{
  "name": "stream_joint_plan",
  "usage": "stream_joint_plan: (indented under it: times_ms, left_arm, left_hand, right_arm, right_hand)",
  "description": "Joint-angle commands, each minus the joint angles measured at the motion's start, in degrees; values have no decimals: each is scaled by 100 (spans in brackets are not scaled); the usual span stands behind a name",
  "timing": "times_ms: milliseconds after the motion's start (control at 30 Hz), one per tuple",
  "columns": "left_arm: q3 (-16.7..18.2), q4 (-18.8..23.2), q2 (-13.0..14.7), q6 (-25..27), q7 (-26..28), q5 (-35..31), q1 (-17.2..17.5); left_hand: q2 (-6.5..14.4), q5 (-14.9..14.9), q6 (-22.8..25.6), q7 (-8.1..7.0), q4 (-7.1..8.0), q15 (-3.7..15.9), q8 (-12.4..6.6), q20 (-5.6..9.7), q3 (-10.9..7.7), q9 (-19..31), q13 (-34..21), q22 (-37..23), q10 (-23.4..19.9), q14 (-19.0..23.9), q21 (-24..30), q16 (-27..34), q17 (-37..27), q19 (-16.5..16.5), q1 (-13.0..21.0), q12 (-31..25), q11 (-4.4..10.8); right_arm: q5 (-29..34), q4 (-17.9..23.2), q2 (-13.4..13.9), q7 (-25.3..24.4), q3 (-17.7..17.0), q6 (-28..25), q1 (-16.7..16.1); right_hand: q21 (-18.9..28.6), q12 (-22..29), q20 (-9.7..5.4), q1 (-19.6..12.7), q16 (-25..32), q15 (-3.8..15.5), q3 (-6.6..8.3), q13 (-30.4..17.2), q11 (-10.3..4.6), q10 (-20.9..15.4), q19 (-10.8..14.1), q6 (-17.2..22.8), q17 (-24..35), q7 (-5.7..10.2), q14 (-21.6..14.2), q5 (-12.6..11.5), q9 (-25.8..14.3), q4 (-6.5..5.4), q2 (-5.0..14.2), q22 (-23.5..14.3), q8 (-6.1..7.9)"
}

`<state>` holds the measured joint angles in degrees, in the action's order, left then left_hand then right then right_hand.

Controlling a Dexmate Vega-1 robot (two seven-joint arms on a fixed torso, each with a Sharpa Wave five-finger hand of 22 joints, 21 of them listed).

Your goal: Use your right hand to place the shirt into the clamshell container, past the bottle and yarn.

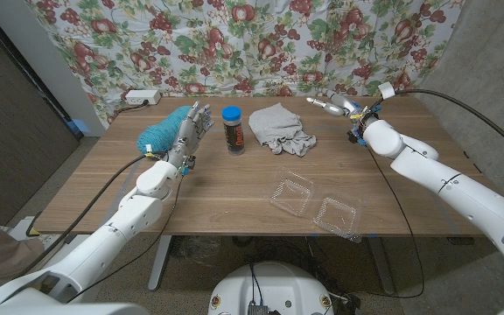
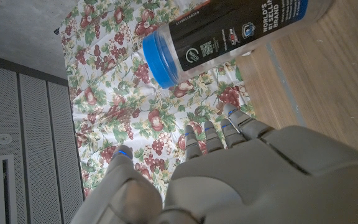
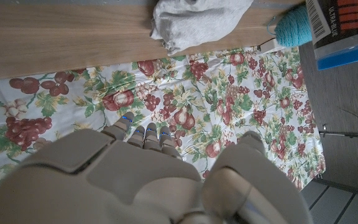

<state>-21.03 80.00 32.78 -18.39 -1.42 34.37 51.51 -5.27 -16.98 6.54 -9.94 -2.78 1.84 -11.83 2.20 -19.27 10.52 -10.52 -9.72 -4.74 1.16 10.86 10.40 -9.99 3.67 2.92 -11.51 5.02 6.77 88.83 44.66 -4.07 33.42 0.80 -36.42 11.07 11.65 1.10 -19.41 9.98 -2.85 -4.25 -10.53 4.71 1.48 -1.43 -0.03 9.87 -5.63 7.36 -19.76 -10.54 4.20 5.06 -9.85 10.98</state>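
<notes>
A crumpled grey shirt (image 1: pixel 280 129) lies on the wooden table toward the back middle; the right wrist view also catches the shirt (image 3: pixel 194 22). A clear clamshell container (image 1: pixel 317 205) lies open near the table's front, right of centre. A dark bottle (image 1: pixel 232 129) with a blue lid stands left of the shirt, and teal yarn (image 1: pixel 164 131) lies left of that. My right hand (image 1: pixel 339 106) hovers at the back right, fingers apart, holding nothing. My left hand (image 1: pixel 190 130) stands between yarn and bottle, fingers spread and empty. The left wrist view shows the bottle (image 2: pixel 229 36) close ahead.
A floral cloth (image 1: pixel 234 44) hangs behind the table. A white power strip (image 1: pixel 142 97) sits at the back left corner. The clamshell container lies on the wood (image 1: pixel 234 201) along the front between my arms.
</notes>
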Motion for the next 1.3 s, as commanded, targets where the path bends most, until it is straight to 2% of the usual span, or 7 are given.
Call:
stream_joint_plan:
  times_ms: [33, 367, 733, 1300]
  left_arm:
    - [-30, 27, -14, 37, 19, -22, -4]
    - [-24, 56, -11, 56, 54, -21, 16]
    - [-26, 30, -32, 29, 42, -19, -3]
    - [-26, 93, -26, 47, 91, -46, 3]
  left_hand:
    - [47, -21, 36, -24, -14, 338, 16, 171, -11, 33, -15, -32, -61, 15, 22, 31, -22, 50, -6, -16, 12]
    - [49, -21, 38, -26, -19, 337, 19, 171, -8, 33, -16, -32, -59, 16, 22, 31, -22, 49, -6, -13, 9]
    - [52, -20, 40, -25, -24, 337, 23, 173, -5, 33, -16, -32, -58, 20, 23, 32, -22, 51, -7, -10, 12]
    - [57, -19, 40, -25, -32, 337, 29, 172, 1, 33, -16, -33, -61, 15, 24, 29, -22, 55, -9, -8, 14]
  right_arm:
    - [502, -161, 2, 253, 239, 108, 339]
    - [655, -375, -61, 491, 363, 359, 557]
    - [1243, -504, -92, 691, 626, 496, 880]
    - [1894, -922, -348, 665, 933, 687, 1289]
  right_hand:
    - [-17, 20, 6, -47, 14, 16, -2, -10, 47, -3, -88, 2, 15, -3, 61, -31, -11, 40, -4, -22, 4]
    - [-32, 16, 32, -70, 9, 33, 2, -10, 11, 17, -136, 14, 15, 1, 92, -51, -12, 58, -5, -22, 13]
    - [-35, 16, 24, -117, 11, 56, 12, -10, -3, 29, -163, 19, 16, 10, 111, -80, -13, 89, -6, -22, 20]
    - [-15, 24, 15, -197, 28, 91, 27, -10, 0, 31, -135, -21, 16, 16, 99, -134, -14, 141, -14, -21, 16]
